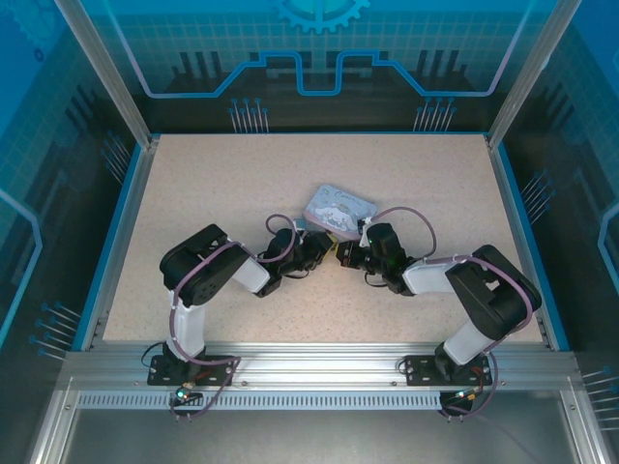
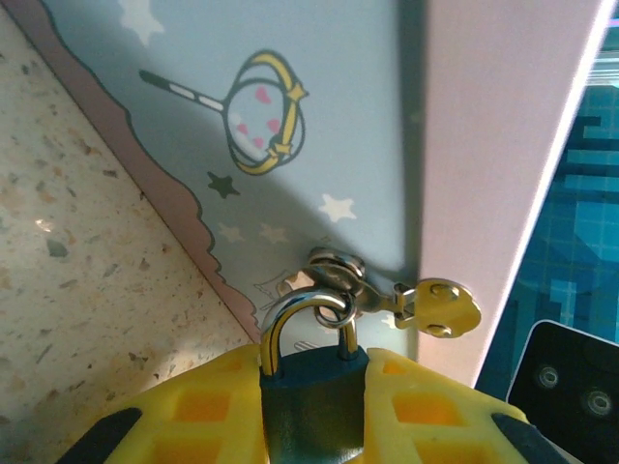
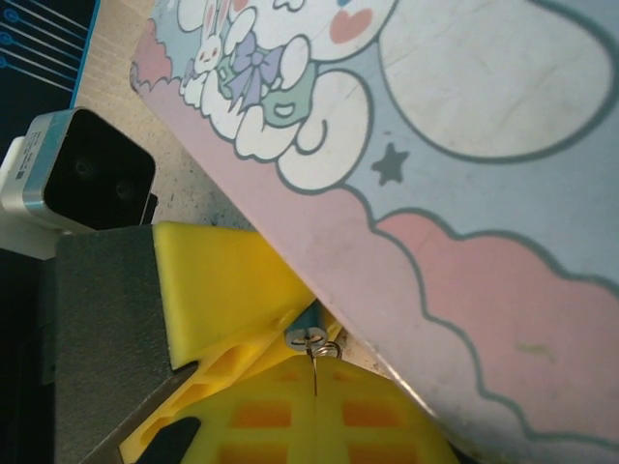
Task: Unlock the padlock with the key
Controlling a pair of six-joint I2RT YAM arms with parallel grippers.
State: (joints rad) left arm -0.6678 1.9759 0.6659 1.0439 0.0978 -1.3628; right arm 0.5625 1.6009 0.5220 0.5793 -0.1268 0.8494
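Note:
In the left wrist view the teal-blue padlock (image 2: 311, 401) sits between my yellow fingers (image 2: 208, 411), so my left gripper (image 2: 311, 372) is shut on its body. Its metal shackle (image 2: 276, 324) runs through the ring of the tin's hasp (image 2: 336, 278). In the right wrist view the padlock's round keyhole end (image 3: 308, 336) faces me. The thin dark key (image 3: 313, 360) is pinched edge-on in my right gripper (image 3: 315, 389), and its tip touches the keyhole. From the top, both grippers, left (image 1: 314, 249) and right (image 1: 348, 257), meet just in front of the tin (image 1: 338, 210).
The pale blue cartoon-printed tin (image 3: 464, 145) lies tilted right above both grippers. A yellow latch tab (image 2: 440, 307) hangs from its hasp. The left arm's wrist camera (image 3: 87, 174) sits close on the left. Speckled tabletop (image 1: 213, 184) spreads around, bounded by blue walls.

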